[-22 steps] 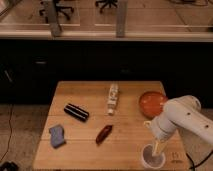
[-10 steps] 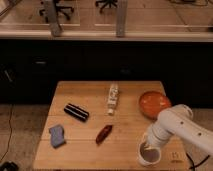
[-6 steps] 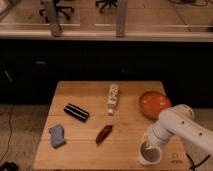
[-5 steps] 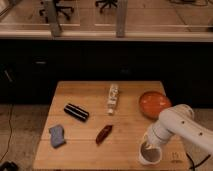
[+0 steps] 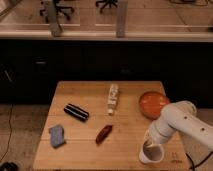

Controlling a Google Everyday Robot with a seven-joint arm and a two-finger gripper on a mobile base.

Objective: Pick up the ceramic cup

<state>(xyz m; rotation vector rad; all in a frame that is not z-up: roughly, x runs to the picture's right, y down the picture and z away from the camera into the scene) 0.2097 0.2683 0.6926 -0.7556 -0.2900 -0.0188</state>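
From my seat I see the ceramic cup [image 5: 151, 153] nearest the camera, standing at the front right corner of the wooden table [image 5: 90, 155]; the gripper [image 5: 151, 143] sits right at the cup's rim, its tip over or in the mouth, and I cannot tell how its fingers stand or whether they hold anything; the white arm [image 5: 176, 120] comes in from the right edge, bends, and slopes down and leftward to the cup, crossing the table's right side; against the view from half a second ago the arm's bend is slightly higher and farther right and the cup's rim has shifted a little right, while about two seconds ago the forearm stood higher and steeper above the cup. Farther back, a blue cloth [image 5: 57, 135] lies at the left front, a reddish-brown packet [image 5: 104, 133] near the middle, a black oblong case [image 5: 76, 112] behind the cloth, a white tube-like item [image 5: 113, 98] lying lengthways mid-table, and the orange bowl [image 5: 153, 104] at the right, just behind the arm.
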